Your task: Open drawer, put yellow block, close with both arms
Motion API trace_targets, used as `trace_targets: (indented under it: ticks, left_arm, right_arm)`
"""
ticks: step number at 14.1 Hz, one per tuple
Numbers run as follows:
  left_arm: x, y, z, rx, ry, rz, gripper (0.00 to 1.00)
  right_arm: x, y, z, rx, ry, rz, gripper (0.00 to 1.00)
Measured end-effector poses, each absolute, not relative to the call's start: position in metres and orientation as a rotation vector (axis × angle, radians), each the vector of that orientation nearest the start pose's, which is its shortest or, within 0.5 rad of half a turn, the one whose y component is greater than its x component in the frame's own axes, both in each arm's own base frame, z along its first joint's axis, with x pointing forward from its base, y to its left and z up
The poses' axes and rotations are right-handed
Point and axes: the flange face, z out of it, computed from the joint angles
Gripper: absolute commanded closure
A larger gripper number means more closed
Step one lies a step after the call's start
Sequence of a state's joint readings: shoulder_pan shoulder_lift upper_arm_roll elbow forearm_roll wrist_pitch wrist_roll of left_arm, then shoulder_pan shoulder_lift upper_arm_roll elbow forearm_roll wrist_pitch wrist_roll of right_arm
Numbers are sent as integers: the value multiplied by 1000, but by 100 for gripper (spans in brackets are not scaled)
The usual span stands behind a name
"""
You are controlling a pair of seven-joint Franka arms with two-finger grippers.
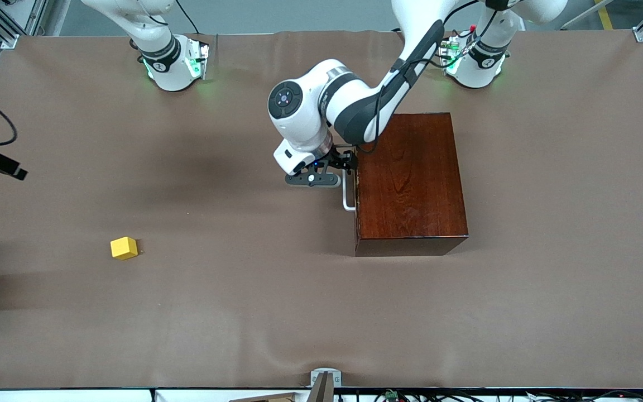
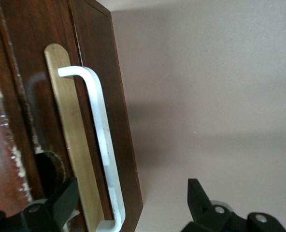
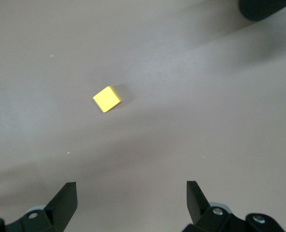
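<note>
Jaws spread: the left gripper straddles the white handle of the shut drawer, seemingly not clamped; the right gripper, likewise spread, hangs off to the side of the yellow block, well apart from the drawer.

White jointed arms, dark grey joints, black cables, green-lit bases

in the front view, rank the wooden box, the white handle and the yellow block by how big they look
1. wooden box, by far the largest.
2. white handle, long but thin, partly hidden by the left gripper.
3. yellow block, shorter than the handle though thicker, so those two are close.
</note>
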State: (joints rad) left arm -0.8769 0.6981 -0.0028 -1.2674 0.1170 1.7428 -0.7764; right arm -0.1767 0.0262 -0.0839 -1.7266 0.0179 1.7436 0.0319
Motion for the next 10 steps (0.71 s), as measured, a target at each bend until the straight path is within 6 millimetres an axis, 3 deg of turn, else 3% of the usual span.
trace_targets:
  ticks: [2, 6, 10]
  left_arm:
    - [464, -544, 318, -2884, 200, 113, 0]
    - [464, -544, 302, -2871, 201, 131, 0]
    - [465, -548, 295, -2884, 202, 112, 0]
  right_arm:
    - [553, -154, 548, -3090, 482, -8, 0]
    - [558, -153, 548, -3094, 476, -52, 0]
    - [560, -158, 536, -3095, 468, -12, 0]
